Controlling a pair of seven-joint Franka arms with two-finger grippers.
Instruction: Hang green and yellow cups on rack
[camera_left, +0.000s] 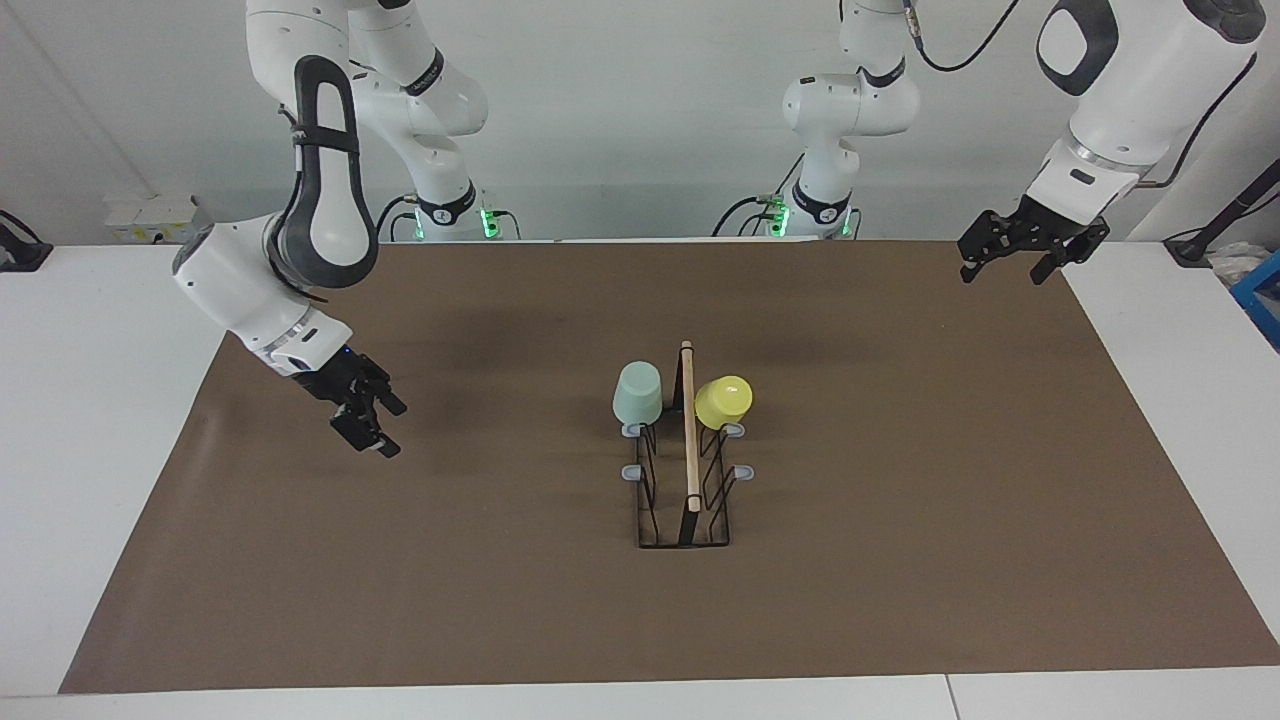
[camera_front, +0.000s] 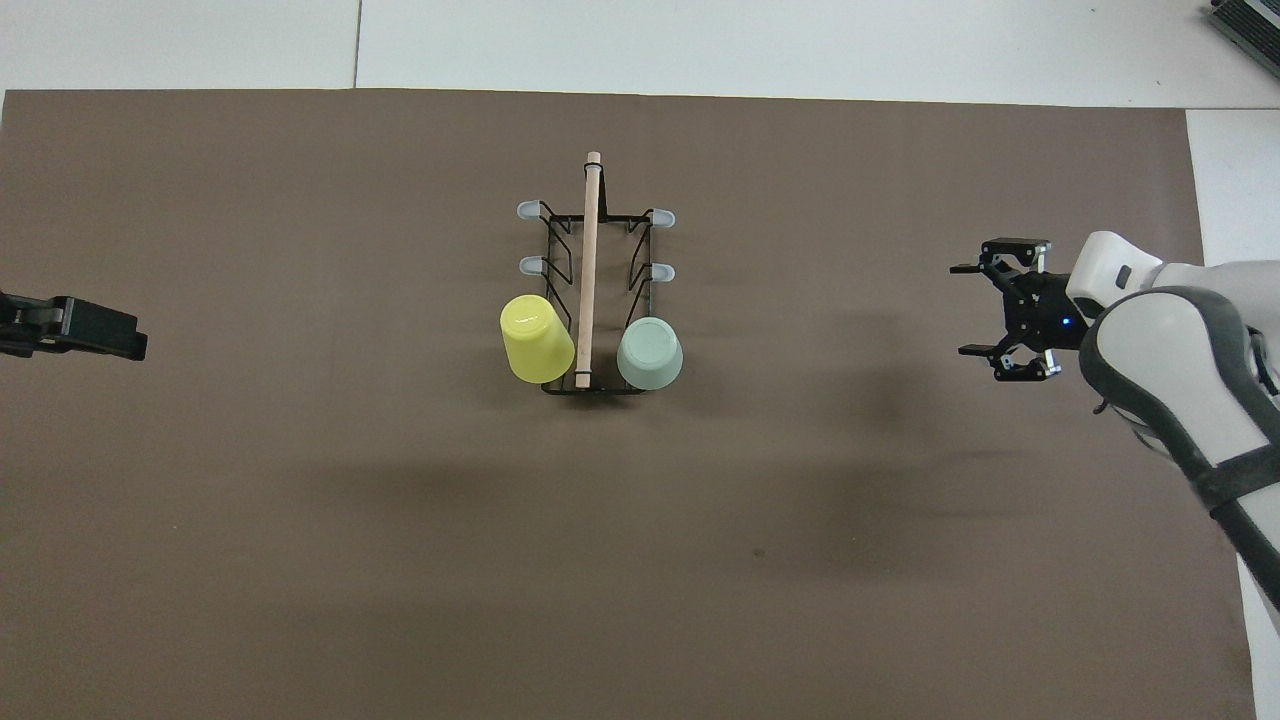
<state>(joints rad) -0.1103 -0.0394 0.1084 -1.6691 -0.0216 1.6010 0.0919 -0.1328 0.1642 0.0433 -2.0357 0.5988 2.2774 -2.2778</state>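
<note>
Both cups hung upturned on the rack, both grippers empty and apart from it.

Facing view: at frame centre the rack (camera_left: 686, 470) carried the green cup (camera_left: 638, 392) and yellow cup (camera_left: 723, 400) on its uppermost pegs; the right gripper (camera_left: 372, 420) hovered open at middle left, the left gripper (camera_left: 1010, 262) open at upper right.
Overhead view: the cups sat at the rack's lower end, the right gripper spread open at the frame's right edge, the left gripper at the left edge, its fingers unreadable there.
</note>
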